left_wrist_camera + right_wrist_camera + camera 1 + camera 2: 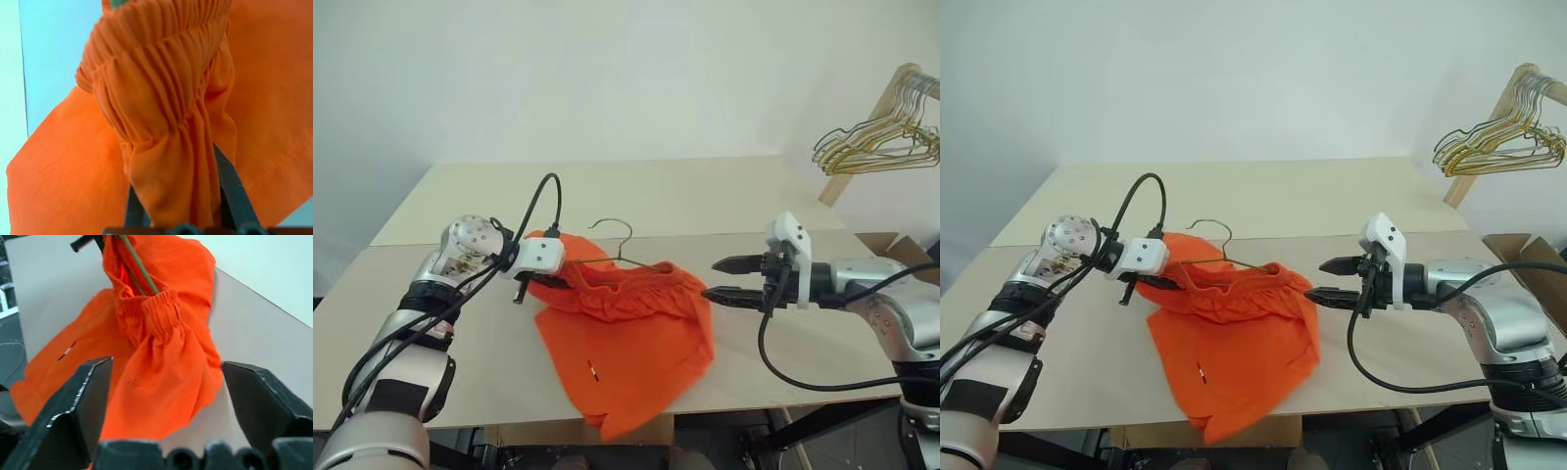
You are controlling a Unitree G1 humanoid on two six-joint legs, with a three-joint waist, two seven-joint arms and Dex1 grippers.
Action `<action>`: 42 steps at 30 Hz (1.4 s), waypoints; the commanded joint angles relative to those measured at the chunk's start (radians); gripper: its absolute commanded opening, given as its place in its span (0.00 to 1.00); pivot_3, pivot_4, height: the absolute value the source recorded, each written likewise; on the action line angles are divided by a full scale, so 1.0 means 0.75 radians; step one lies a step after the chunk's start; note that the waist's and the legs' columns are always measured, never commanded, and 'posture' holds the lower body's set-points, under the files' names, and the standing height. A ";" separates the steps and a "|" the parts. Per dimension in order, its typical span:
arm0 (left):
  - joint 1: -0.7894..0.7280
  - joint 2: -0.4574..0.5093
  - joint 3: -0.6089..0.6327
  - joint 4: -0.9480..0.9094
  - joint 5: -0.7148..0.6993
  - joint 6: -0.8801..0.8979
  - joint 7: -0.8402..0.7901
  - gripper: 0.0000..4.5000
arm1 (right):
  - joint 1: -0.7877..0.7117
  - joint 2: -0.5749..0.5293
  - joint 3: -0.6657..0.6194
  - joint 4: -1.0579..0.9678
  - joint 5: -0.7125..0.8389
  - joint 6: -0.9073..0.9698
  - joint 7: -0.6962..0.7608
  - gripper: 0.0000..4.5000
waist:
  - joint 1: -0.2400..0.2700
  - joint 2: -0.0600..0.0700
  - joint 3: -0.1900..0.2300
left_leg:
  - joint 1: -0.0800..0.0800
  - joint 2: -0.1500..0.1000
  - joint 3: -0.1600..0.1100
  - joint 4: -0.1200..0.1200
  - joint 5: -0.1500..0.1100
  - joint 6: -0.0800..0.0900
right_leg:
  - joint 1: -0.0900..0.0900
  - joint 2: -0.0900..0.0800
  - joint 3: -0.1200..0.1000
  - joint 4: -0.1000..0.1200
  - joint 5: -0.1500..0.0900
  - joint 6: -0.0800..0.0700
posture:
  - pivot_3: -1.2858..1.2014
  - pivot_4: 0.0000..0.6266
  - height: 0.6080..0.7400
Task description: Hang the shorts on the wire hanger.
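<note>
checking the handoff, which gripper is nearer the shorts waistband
Left. The left gripper is shut on the shorts at the waistband; the right gripper is open just beside them, apart.

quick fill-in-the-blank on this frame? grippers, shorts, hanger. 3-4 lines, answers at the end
1. The left gripper is shut on the gathered waistband of the bright ____ cloth shorts.
2. The right gripper, just beside the shorts, has its two black fingers ____.
3. The thin dark olive-grey wire hanger has its body tucked into the waistband while its curved ____ sticks out above the cloth.
4. The lower part of the shorts droops over the front edge of the pale wooden ____.

Missing words: orange; open; hook; table
</note>
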 commanded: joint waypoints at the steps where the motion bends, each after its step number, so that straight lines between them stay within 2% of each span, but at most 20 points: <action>1: -0.042 0.005 0.050 -0.042 -0.038 0.005 -0.018 0.00 | -0.146 -0.045 0.013 -0.069 -0.024 0.096 -0.071 0.91 | -0.008 0.000 0.000 | 0.000 0.000 0.000 0.000 0.000 0.000 | 0.000 0.000 0.001 0.000 0.000 0.000 | 0.48 0.00 1.00; 7: -0.072 -0.021 0.050 -0.035 -0.045 0.009 -0.028 0.00 | -0.402 -0.101 0.198 -0.157 -0.027 0.369 -0.088 0.91 | -0.004 0.001 0.000 | 0.000 0.001 0.000 -0.001 0.000 0.000 | -0.002 0.001 0.001 0.000 0.000 0.000 | 0.48 0.00 1.00; 12: -0.070 -0.038 0.054 -0.054 -0.052 0.018 -0.027 0.00 | -0.524 -0.115 0.315 -0.192 -0.058 0.460 -0.096 0.91 | 0.002 0.001 0.000 | -0.003 0.000 0.000 0.000 0.000 0.000 | -0.002 -0.002 0.000 0.000 0.000 0.000 | 0.49 0.00 1.00; 15: -0.062 -0.038 0.062 -0.075 -0.064 0.028 -0.033 0.00 | -0.540 -0.148 0.487 -0.212 -0.217 0.410 -0.137 0.91 | 0.001 0.001 0.000 | -0.003 -0.001 0.000 0.000 0.000 0.000 | -0.003 -0.002 0.000 0.001 0.000 0.000 | 0.49 0.00 1.00; 21: -0.056 -0.039 0.080 -0.098 -0.074 0.036 -0.043 0.00 | -0.556 -0.068 0.654 -0.084 -0.399 0.308 -0.167 0.91 | -0.003 0.001 0.000 | -0.005 0.000 0.001 0.000 0.000 0.000 | -0.006 -0.001 0.000 0.001 0.000 0.000 | 0.49 0.00 1.00; 29: -0.048 -0.040 0.093 -0.142 -0.105 0.052 -0.066 0.00 | -0.596 0.017 0.719 0.062 -0.483 0.189 -0.038 0.91 | -0.004 0.001 0.000 | -0.008 -0.001 0.001 0.001 0.000 0.000 | -0.010 -0.001 0.000 0.006 0.000 0.000 | 0.50 0.00 1.00; 32: -0.044 -0.038 0.096 -0.150 -0.106 0.052 -0.066 0.00 | -0.598 0.018 0.732 0.078 -0.504 0.155 0.014 0.79 | -0.003 0.001 0.000 | -0.008 -0.001 0.001 0.002 0.000 0.000 | -0.010 -0.001 0.000 0.006 0.000 0.000 | 0.50 0.00 1.00; 40: -0.039 -0.042 0.096 -0.157 -0.111 0.031 -0.072 0.00 | -0.588 -0.015 0.735 0.068 -0.520 0.117 0.175 0.17 | -0.004 0.001 0.000 | -0.010 -0.001 0.001 0.002 0.000 0.000 | -0.012 -0.001 0.000 0.007 0.000 0.000 | 0.49 0.00 1.00; 42: -0.038 -0.046 0.096 -0.159 -0.116 0.019 -0.078 0.00 | -0.578 -0.023 0.730 0.061 -0.512 0.127 0.204 0.05 | -0.004 0.001 0.000 | -0.010 -0.001 0.001 0.002 0.000 0.000 | -0.012 -0.001 0.000 0.008 0.000 0.000 | 0.49 0.00 1.00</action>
